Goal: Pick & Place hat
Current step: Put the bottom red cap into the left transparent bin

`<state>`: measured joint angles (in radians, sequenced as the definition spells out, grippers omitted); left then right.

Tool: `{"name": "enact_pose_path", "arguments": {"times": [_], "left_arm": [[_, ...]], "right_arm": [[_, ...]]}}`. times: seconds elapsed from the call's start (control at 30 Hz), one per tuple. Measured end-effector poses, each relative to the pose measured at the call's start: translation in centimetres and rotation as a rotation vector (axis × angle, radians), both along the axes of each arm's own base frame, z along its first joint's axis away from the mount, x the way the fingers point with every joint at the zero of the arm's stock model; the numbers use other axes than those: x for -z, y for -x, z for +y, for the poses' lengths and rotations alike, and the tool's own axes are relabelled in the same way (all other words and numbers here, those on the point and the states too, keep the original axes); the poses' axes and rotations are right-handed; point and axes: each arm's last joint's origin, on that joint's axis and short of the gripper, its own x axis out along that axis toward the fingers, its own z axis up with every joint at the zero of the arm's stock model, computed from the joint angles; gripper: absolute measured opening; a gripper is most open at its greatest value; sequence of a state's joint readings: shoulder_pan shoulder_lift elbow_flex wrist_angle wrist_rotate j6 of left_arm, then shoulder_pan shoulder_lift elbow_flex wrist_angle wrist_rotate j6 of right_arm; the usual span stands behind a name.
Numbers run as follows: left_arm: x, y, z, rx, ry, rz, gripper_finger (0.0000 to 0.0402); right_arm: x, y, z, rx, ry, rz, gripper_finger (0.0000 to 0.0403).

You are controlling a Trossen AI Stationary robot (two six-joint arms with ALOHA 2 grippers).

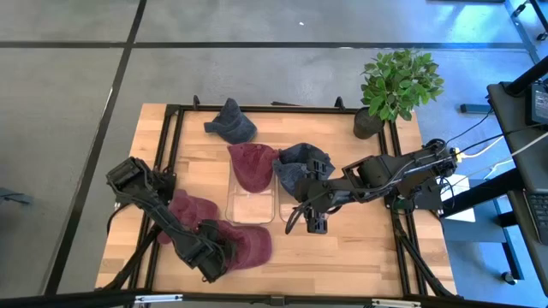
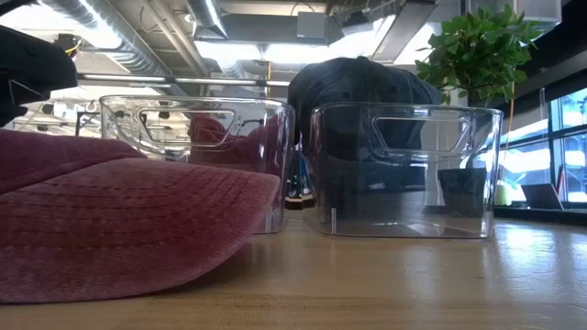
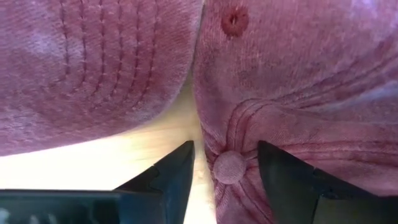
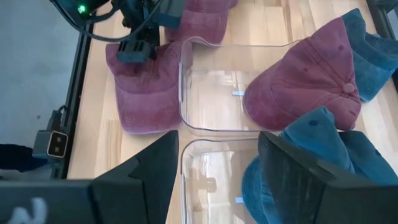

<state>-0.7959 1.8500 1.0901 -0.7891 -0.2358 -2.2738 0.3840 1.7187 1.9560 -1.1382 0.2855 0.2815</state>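
High view shows the sorting plainly: two clear plastic bins sit side by side mid-desk, and I'll place the maroon hats in the left bin (image 1: 251, 208). A maroon hat (image 1: 253, 164) is draped over its far rim, half in, while a blue hat (image 1: 301, 168) slumps over the far rim of the right bin (image 1: 294, 214); colours seem to be kept apart. Another blue hat (image 1: 232, 123) lies on the wooden desk (image 1: 360, 248) beyond the left bin. Two more maroon hats lie by that bin, one to its left and one in front of its near end, the near maroon hat (image 1: 244, 244) being the one worked on.

The left end effector (image 3: 225, 169) stands spread, its fingers straddling the crown button (image 3: 228, 167), probably aiming for the firmest spot in floppy, faded twill with stitched seams and an eyelet. The right end effector (image 1: 314, 222), also spread, hovers over the right bin's near end, seemingly waiting.
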Motion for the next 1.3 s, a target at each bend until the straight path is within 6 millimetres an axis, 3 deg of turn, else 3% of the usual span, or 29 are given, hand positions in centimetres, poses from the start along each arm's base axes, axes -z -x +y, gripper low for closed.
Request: {"name": "enact_pose_path", "arguments": {"times": [0.27,0.5,0.7,0.93,1.13,1.3], "left_arm": [[0.1,0.1,0.0,0.015,-0.005,0.005,0.0050],[-1.3,0.0,0.0,0.071,0.009,-0.003,0.0048],[-6.6,-0.1,-0.3,0.203,0.055,-0.010,0.0048],[-14.1,-0.2,-0.3,0.397,0.166,-0.116,0.0048],[-20.6,-0.6,1.3,0.516,0.205,-0.295,0.0048],[-25.2,-1.4,3.3,0.692,0.127,-0.462,0.0048]], "right_arm": [[0.4,0.6,-0.2,0.002,0.029,0.073,0.0222],[-0.9,2.1,-0.6,0.024,-0.036,0.054,0.0222],[-3.9,6.1,-0.9,0.027,-0.053,-0.050,0.0222],[-6.5,10.4,-1.7,0.092,-0.015,-0.170,0.0222],[-6.8,12.1,-2.2,0.161,0.037,-0.178,0.0222],[-6.0,12.5,-2.3,0.185,0.097,-0.103,0.0222]]}}
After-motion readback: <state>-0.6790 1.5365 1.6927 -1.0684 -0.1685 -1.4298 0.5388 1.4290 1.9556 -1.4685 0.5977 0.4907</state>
